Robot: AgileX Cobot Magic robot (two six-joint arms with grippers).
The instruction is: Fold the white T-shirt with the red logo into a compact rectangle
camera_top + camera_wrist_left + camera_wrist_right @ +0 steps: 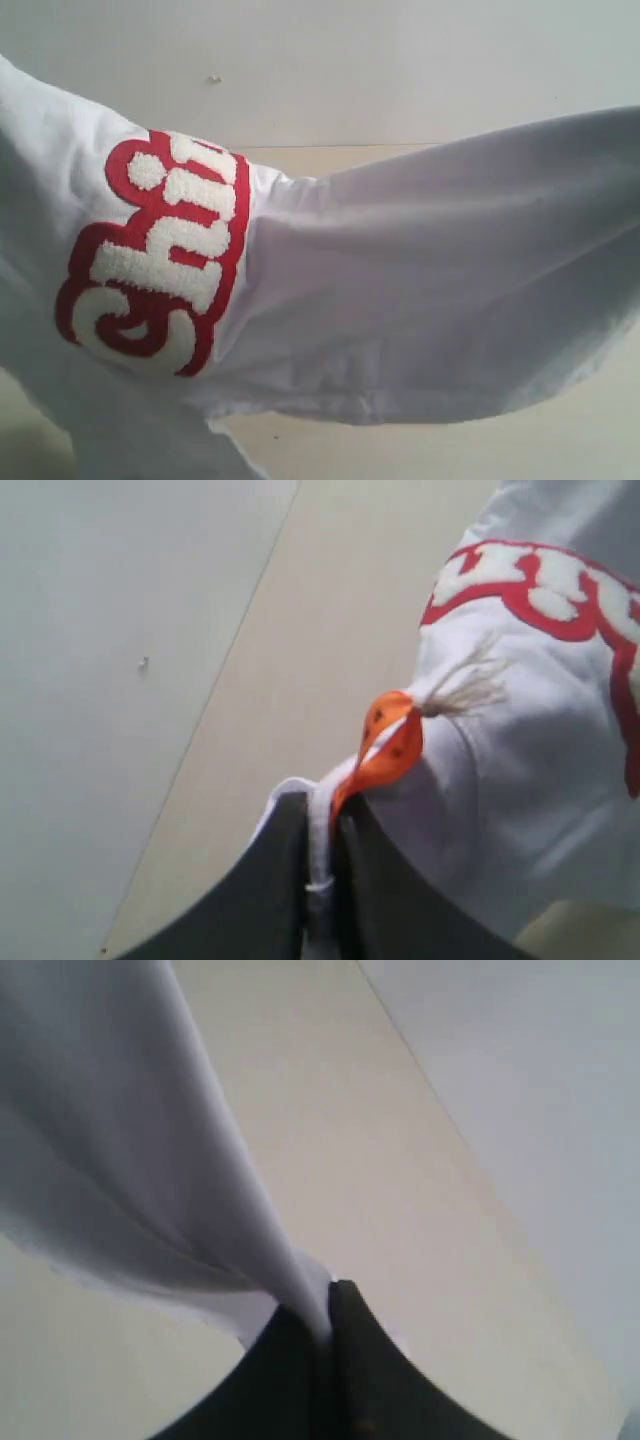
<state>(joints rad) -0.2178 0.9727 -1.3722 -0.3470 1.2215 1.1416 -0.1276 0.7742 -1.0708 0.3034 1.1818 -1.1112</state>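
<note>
The white T-shirt [420,290] hangs lifted close before the exterior camera and fills most of that view. Its red logo [160,255] with puffy white letters stands on end at the left. Neither gripper shows in the exterior view; both are out of frame. In the left wrist view my left gripper [322,825] is shut on the white T-shirt's collar edge [318,840], right beside the orange tag loop [385,750], with the red logo [545,585] further along the cloth. My right gripper [325,1310] is shut on a gathered edge of the white T-shirt [130,1130].
A pale wooden tabletop [560,440] lies below the hanging cloth, and also shows as the tabletop [330,630] and the tabletop [380,1180] in the wrist views. A light wall [400,60] stands behind it.
</note>
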